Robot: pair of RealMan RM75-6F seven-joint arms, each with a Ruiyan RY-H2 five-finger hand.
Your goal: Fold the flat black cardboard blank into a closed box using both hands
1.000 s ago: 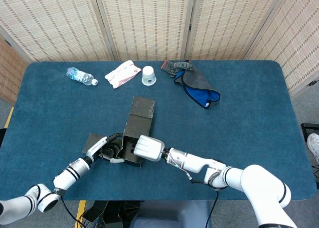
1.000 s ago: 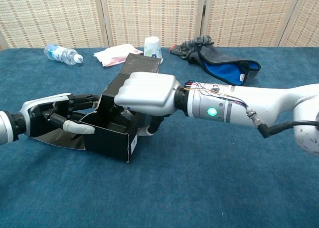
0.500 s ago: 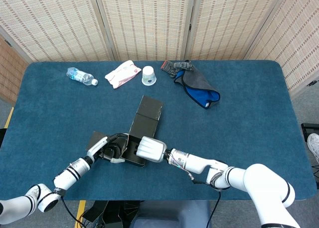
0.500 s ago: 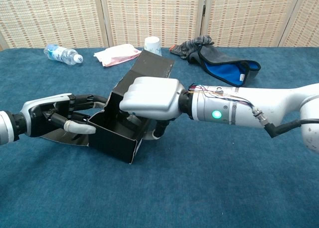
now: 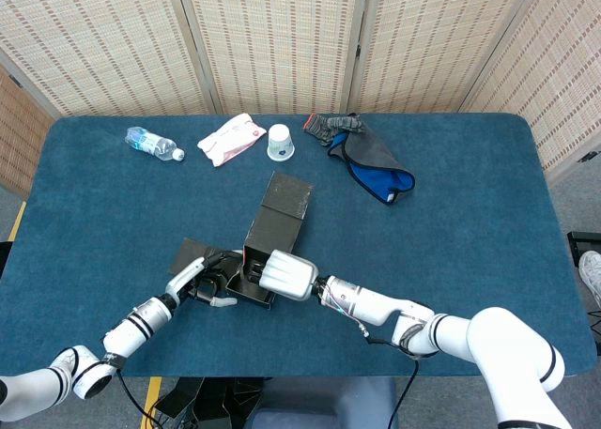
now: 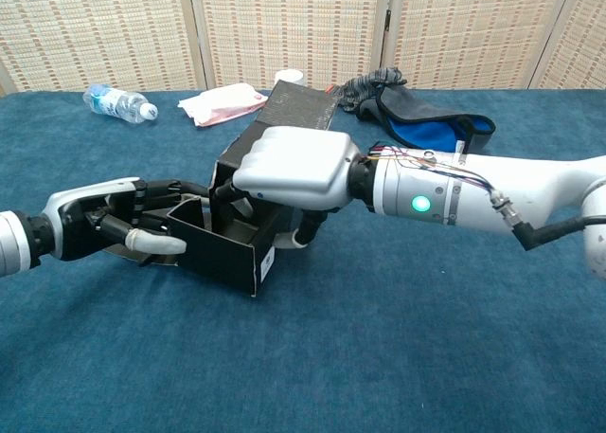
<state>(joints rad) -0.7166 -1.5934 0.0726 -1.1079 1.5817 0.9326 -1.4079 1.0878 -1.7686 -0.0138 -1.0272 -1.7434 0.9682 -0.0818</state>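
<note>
Half-formed black cardboard box (image 6: 248, 226) near the front middle of the blue carpeted surface (image 5: 470, 241), lid flap raised toward 1 o'clock. Light, stiff, matte, creased; best gripped along wall edges. Right hand (image 6: 289, 166) curled over the top rim, gripping a wall. Left hand (image 6: 109, 226) at 9 o'clock, fingers pinching the side flap.

The worktop (image 5: 488, 213) is bare on the right side. At the back, a bottle (image 5: 152, 144), packet (image 5: 231, 137), cup (image 5: 281, 142) and cloth (image 5: 368, 155) block the way.
</note>
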